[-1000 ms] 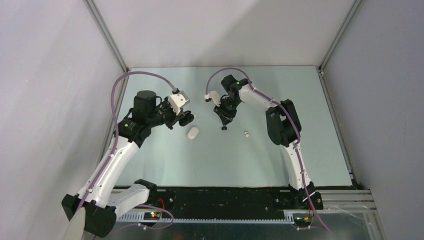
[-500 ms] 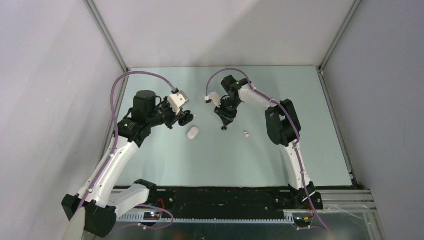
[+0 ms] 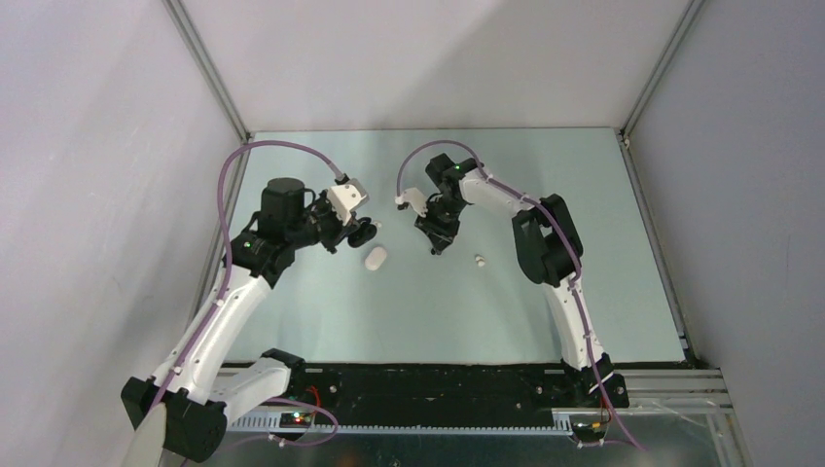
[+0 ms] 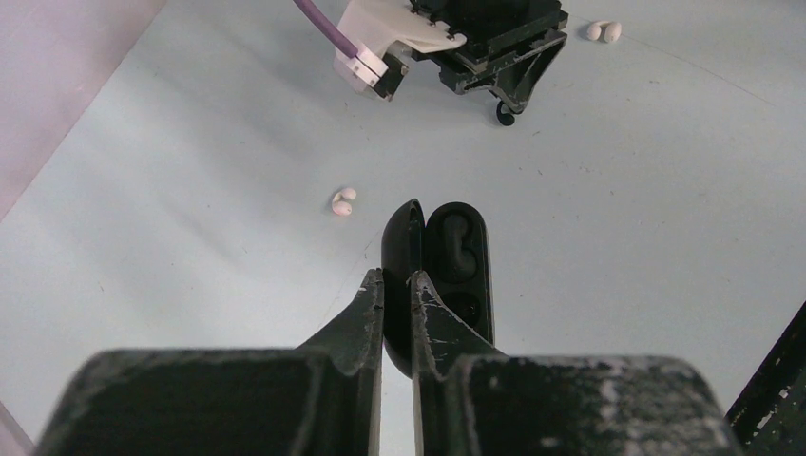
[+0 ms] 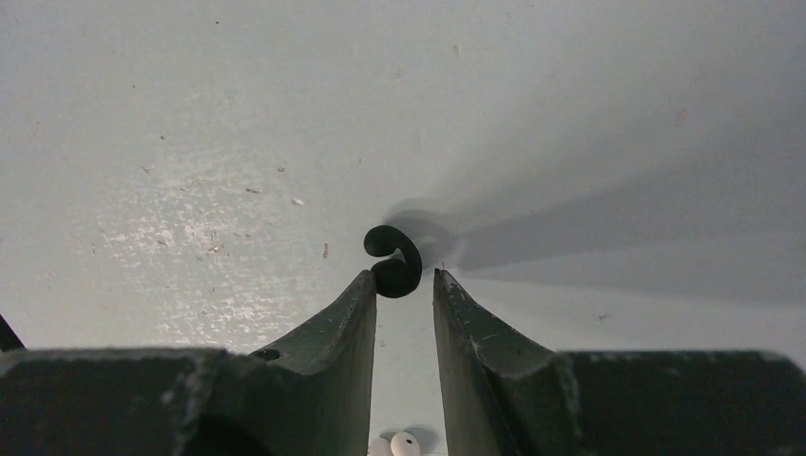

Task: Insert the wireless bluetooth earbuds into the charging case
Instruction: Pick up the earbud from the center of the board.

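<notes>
Looking down from above, the left hand [image 3: 358, 232] sits over the left-middle of the pale tabletop [image 3: 438, 321], pinched onto the black charging case [image 3: 368, 231]. A white oval [image 3: 376, 258] lies just in front of it on the surface. The right hand [image 3: 437, 245] points its tips down at the tabletop a little to the right of that oval. A pair of white buds [image 3: 479, 260] lies apart from it, further right. The black bud itself is too small to pick out from up here.

From the left wrist, the two fingers [image 4: 373, 304] are drawn close together, clamped on the raised lid of the case. The case stands open, its moulded hollows facing the camera. Another little white pair [image 4: 342, 201] rests on the tabletop just left of the lid, not touching it. Beyond, the right hand hangs over the black earbud [image 4: 505, 113], which sits right at its lower tip.

From the right wrist, the jaws stand a narrow gap apart, not gripping anything. The hook-shaped black earbud lies on the tabletop at the mouth of that gap. It touches the tip of one finger [image 5: 356, 304] and stays clear of the other. Two white buds peek in at the bottom edge between the fingers; which pair they are I cannot tell.
</notes>
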Controlling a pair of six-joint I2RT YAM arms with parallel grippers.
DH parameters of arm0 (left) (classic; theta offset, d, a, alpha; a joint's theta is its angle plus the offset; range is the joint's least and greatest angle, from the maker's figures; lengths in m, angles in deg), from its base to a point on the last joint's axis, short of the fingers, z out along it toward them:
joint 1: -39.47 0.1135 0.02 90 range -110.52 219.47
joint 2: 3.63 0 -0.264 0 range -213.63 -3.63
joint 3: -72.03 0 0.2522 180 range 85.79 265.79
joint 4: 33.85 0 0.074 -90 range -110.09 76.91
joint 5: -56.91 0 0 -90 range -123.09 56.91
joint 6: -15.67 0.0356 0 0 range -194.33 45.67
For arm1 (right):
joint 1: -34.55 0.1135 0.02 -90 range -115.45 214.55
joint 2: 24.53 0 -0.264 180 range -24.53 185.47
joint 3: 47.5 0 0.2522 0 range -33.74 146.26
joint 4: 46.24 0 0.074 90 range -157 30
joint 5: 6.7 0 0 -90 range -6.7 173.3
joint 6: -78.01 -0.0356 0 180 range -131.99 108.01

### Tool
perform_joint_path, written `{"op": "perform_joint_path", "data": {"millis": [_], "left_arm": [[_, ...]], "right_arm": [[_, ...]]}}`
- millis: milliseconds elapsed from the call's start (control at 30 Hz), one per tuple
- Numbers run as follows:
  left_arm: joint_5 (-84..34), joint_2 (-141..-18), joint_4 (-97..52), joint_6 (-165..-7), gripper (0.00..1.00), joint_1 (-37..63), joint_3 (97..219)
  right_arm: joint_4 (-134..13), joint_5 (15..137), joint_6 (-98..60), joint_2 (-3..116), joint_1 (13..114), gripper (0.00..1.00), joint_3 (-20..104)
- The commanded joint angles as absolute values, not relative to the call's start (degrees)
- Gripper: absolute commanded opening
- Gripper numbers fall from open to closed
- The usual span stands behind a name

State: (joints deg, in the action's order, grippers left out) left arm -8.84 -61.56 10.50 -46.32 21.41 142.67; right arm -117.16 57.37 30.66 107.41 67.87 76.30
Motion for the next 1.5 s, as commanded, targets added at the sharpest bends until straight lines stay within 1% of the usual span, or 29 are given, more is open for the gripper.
{"op": "perform_joint_path", "data": {"millis": [0,300,367,533,700,800,900,967,1100,1467], "left_arm": [[-8.51,-59.9,8.47,-46.59,0.0,21.51,142.31],[-8.4,-59.26,8.39,-46.65,0.0,21.37,141.57],[-8.51,-59.23,8.45,-46.68,0.0,21.3,141.61],[-8.67,-59.1,8.47,-46.68,0.0,21.12,141.65],[-8.43,-59.03,8.39,-46.58,0.0,21.12,141.36],[-8.37,-59.13,8.38,-46.49,0.0,21.05,141.31],[-8.42,-59.18,8.39,-46.49,0.0,20.99,141.32],[-8.48,-59.22,8.36,-46.62,0.0,20.93,141.28],[-8.42,-59.3,8.34,-46.61,0.0,20.88,141.17],[-8.47,-59.5,8.33,-46.64,0.0,20.89,141.19]], "right_arm": [[-116.82,58.48,31.34,106.72,68.3,0.31,75.39],[-116.24,58.68,31.64,106.09,68.31,0.31,74.46],[-116.17,58.45,31.83,106.3,68.3,0.28,74.53],[-116.73,56.6,32.08,105.8,68.25,0.19,74.77],[-117.76,53.86,32.58,104.4,67.92,0.16,74.65],[-118.17,52.55,32.77,104.3,67.85,0.09,74.91],[-118.46,51.99,32.39,104.71,67.9,0.06,75.28],[-118.46,51.37,31.98,104.83,67.89,0.07,75.63],[-118.09,50.9,31.02,105.29,68.09,0.16,76.63],[-118.08,50.23,29.47,107.3,68.13,0.22,78.35]]}}
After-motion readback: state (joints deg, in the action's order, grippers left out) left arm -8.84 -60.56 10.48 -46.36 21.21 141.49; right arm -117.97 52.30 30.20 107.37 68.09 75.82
